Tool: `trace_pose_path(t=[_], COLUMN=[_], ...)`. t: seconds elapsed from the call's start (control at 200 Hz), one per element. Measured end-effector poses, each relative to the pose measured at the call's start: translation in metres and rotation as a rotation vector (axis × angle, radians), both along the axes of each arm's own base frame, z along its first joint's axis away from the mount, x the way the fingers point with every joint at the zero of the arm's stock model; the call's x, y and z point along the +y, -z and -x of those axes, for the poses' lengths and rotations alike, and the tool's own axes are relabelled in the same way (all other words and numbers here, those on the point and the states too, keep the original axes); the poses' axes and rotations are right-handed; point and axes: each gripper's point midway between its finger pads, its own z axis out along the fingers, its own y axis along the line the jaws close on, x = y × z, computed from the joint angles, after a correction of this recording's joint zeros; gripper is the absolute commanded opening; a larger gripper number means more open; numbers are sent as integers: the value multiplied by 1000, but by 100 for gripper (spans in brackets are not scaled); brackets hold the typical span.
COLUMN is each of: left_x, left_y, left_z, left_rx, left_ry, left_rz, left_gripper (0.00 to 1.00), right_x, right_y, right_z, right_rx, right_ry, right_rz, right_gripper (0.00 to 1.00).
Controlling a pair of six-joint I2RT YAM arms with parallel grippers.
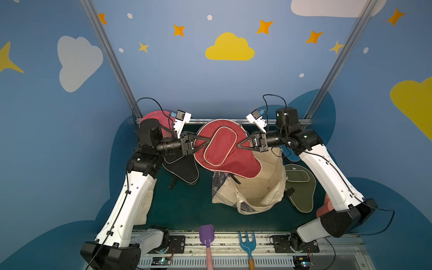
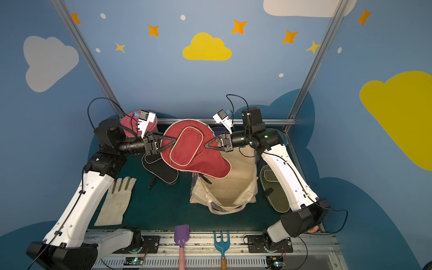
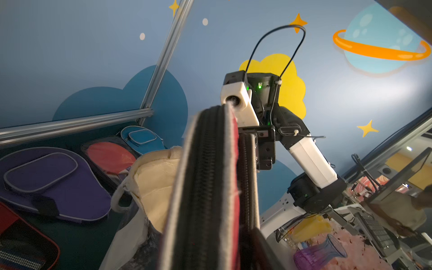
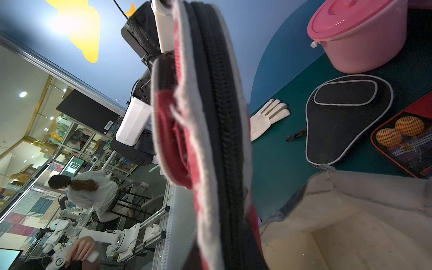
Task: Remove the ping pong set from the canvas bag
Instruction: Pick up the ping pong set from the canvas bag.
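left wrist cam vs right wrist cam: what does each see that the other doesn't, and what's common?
Left wrist only: purple paddle-shaped zip cover, clear-packed red paddle, blue paddle-shaped zip cover.
Right wrist only: pink lidded plastic bucket, black paddle-shaped zip cover, white fabric glove, orange balls behind black mesh.
Both: maroon paddle-shaped zip cover, its zipped edge close up and filling the middle; cream canvas bag, mouth open.
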Motion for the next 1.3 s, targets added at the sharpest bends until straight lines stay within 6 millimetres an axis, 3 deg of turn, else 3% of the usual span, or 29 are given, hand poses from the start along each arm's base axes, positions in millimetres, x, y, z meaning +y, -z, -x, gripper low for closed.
trace_pose_path(t=[0.12, 0.18, 0.255, 0.315, 0.416, 0.591, 0.681, 0.801, 1.056, 1.302], left_x=[-1, 0, 1, 5, 27, 76, 90, 102, 142, 144], left_y=[-5, -6, -13, -19, -41, -95, -100, -77, 6, 95], left_z=[3, 4, 5, 5, 3, 16, 24, 31, 22, 38], left_rx=[8, 13, 20, 31, 38, -31, -48, 33, 267, 482], left_ry=[13, 10, -10, -43, -153, -369, -459, -531, -737, -755], left_rz=[10, 9, 2, -11, -31, -47, -61, -93, -198, -230], left_gripper=[4, 4, 4, 4, 4, 3, 3, 3, 4, 3], right_x=[-2, -2, -3, -5, -14, -41, -49, -57, -66, -66], right_y=[0, -2, -2, -3, -9, -16, -14, -6, 12, 19], right_z=[-1, 0, -1, -3, -4, -3, 0, 1, 2, -1], right_rx=[-23, -26, -26, -33, -56, -101, -104, -94, -71, -57], right_ry=[0, -1, 8, 20, 49, 128, 152, 174, 199, 202], right_rz=[-3, -3, 3, 3, -4, -17, -18, -13, -14, -15], right_gripper=[1, 22, 58, 73, 79, 80, 80, 81, 81, 81])
